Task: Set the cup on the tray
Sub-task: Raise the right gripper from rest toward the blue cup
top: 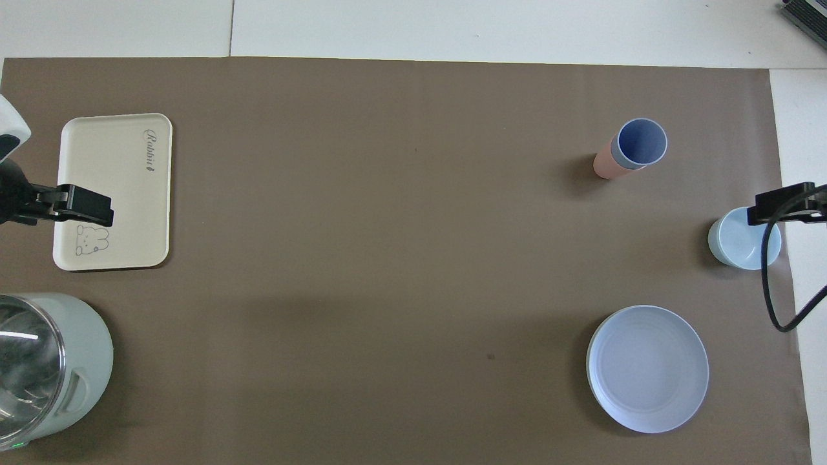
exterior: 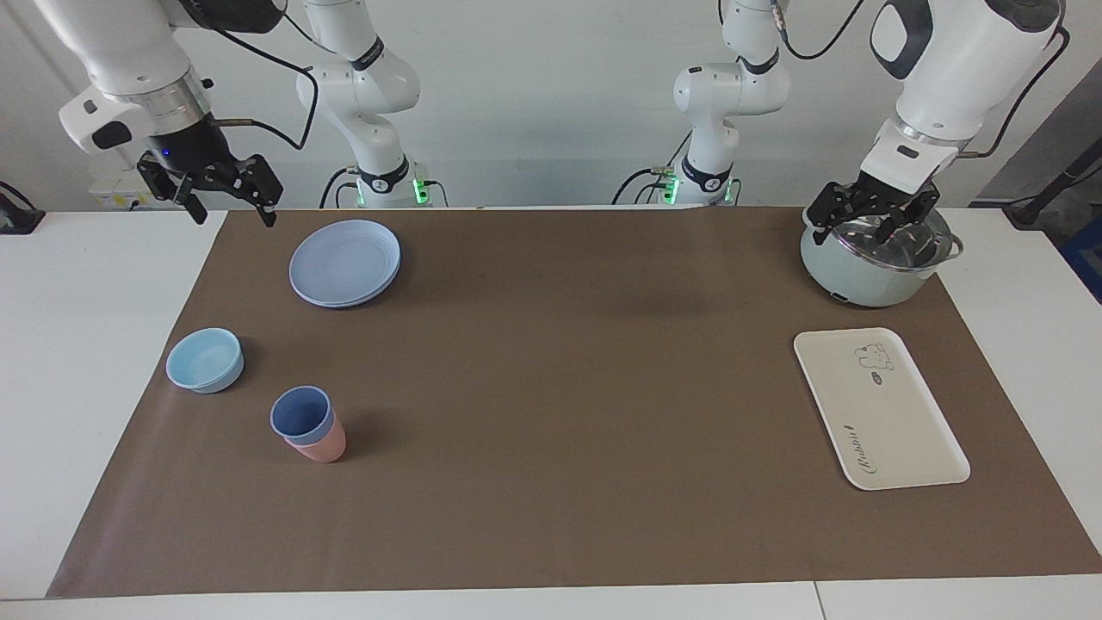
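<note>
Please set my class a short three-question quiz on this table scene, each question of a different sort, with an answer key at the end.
1. True or false: the tray has nothing on it.
2. Multiple choice: the blue cup stands nested in
A. a pink cup
B. the bowl
C. the plate
3. Short answer: toward which arm's end of the table does the blue cup stand?

Key: 1 true; 2 A; 3 the right arm's end.
</note>
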